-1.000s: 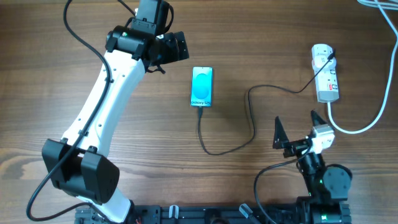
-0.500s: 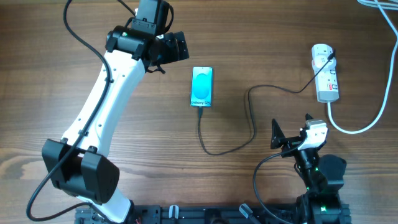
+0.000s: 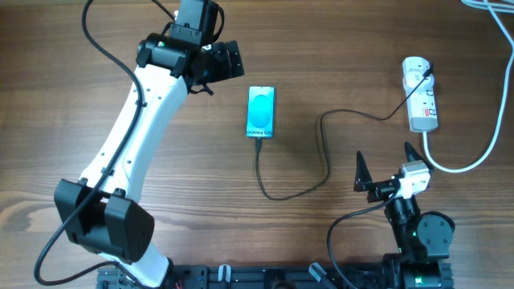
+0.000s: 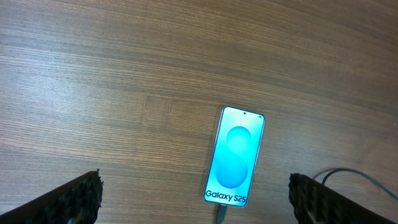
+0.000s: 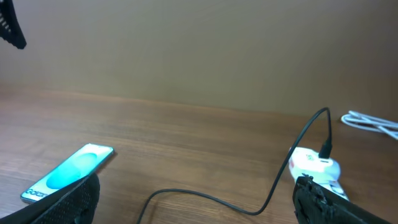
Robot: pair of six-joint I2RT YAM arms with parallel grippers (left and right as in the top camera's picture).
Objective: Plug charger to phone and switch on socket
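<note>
Phone (image 3: 261,111) sits mid-table, slightly toward the far edge. Charger (image 3: 324,152) looks seated in its near end and loops across to socket (image 3: 421,104), which lies by the right edge near the far-right corner; switching on looks like the step left. Right gripper (image 3: 383,154) is spread and empty close to the near edge, with charger slack lying between the phone and the socket. A reach to the socket could hook that loop and pull the tip out or drag the phone. Socket lies loose on the table (image 3: 361,48), so an off-axis push may slide it instead of toggling. Left wrist: left gripper (image 4: 194,179) is wide apart, holds nothing and hovers off the phone's far-left side; charger meets the "Galaxy S25" end, seating depth can't be confirmed. Right wrist: same spread, socket low-right with charger rising from it, phone low-left, red marks too small to read on/off. Versus half a second ago, right gripper has shifted right and back toward the near edge; left gripper, phone and charger are unchanged.
</note>
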